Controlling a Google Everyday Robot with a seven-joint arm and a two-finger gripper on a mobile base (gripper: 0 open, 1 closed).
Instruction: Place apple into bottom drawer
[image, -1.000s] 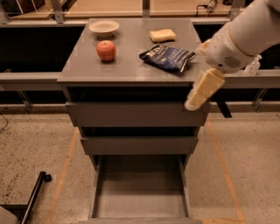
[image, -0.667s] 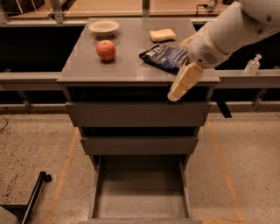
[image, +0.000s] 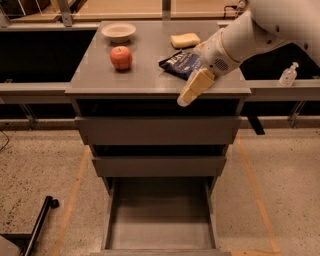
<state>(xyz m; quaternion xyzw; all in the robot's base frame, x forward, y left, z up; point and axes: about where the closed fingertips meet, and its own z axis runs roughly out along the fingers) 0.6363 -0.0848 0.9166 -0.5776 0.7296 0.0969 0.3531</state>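
Since the earlier frame, the gripper has shifted left along the front edge of the surface. At upper left, the apple rests on the surface. At lower centre, the bottom drawer stands open. Right of centre, the gripper hangs well apart from the apple; its jaws are open.

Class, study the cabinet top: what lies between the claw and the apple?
In the camera view, the dark snack bag and bare grey cabinet top separate the claw, at the front edge, from the apple. The dark snack bag sits close by the claw, on that line.
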